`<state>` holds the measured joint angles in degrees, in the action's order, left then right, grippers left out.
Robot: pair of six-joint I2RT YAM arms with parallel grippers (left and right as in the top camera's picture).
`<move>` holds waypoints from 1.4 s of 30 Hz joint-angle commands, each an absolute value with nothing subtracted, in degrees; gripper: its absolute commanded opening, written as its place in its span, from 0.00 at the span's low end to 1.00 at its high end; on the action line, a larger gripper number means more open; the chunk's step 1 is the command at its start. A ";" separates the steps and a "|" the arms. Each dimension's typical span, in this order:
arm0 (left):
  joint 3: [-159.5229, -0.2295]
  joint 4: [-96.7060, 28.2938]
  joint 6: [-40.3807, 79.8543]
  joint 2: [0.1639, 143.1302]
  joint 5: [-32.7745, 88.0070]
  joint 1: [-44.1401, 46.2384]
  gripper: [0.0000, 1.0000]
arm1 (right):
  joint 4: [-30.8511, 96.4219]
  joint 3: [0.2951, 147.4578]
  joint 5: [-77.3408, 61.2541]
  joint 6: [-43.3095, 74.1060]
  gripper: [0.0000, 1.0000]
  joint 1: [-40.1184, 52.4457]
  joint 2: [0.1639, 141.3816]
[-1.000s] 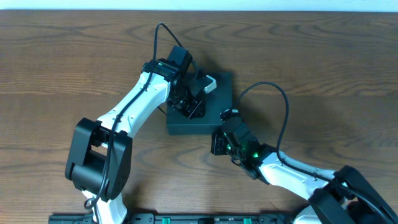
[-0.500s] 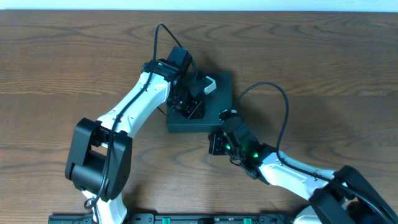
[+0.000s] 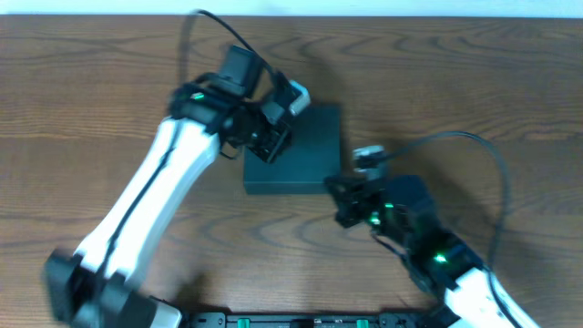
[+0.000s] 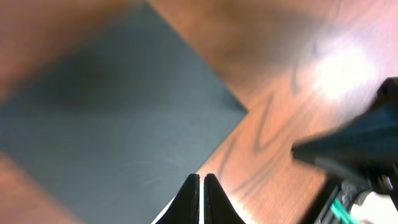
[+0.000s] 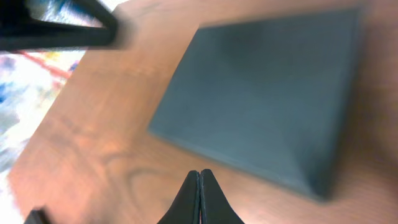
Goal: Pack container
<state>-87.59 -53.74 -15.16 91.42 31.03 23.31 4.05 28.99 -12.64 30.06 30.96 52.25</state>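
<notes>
The container (image 3: pixel 305 155) is a dark teal-grey flat box, lid shut, lying on the wooden table at mid-table. It also shows in the left wrist view (image 4: pixel 112 118) and the right wrist view (image 5: pixel 267 93). My left gripper (image 3: pixel 271 146) is shut and empty, raised over the box's left top edge; its tips (image 4: pixel 202 186) hover over the box's edge. My right gripper (image 3: pixel 344 208) is shut and empty, just off the box's near right corner; its tips (image 5: pixel 200 186) are over bare table beside the box.
The wooden table (image 3: pixel 474 82) stretches all round the box. A black rail (image 3: pixel 301 319) runs along the front edge. The arms' black cables loop above the table near both wrists.
My left arm has lifted and swung up and left off the box lid. My right arm has pulled back to the right and risen. The box has stayed put.
</notes>
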 commanded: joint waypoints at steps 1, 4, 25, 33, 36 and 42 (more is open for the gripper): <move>-89.21 -54.48 -11.25 83.66 26.30 22.06 0.06 | 8.75 28.91 -10.52 23.00 0.02 25.98 45.54; -89.21 -56.51 -11.07 77.17 22.72 21.91 0.06 | 14.72 28.95 -11.22 21.04 0.02 21.91 39.77; -89.19 -67.68 -5.10 63.35 21.96 21.91 0.95 | 25.67 28.93 -13.56 18.57 0.99 19.05 32.91; -89.19 -67.68 -5.10 63.35 21.96 21.91 0.95 | 33.36 28.93 -13.54 18.57 0.99 19.05 32.91; -89.19 -67.66 -5.10 63.31 21.96 21.91 0.95 | 35.79 28.93 -13.54 18.57 0.99 19.05 32.91; -89.12 -71.68 -5.30 60.36 17.76 20.64 0.95 | 37.56 28.93 -13.54 18.57 0.99 19.05 32.91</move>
<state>-88.75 -70.61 -5.78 62.85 20.53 21.74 37.47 28.97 -13.30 19.64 19.55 33.10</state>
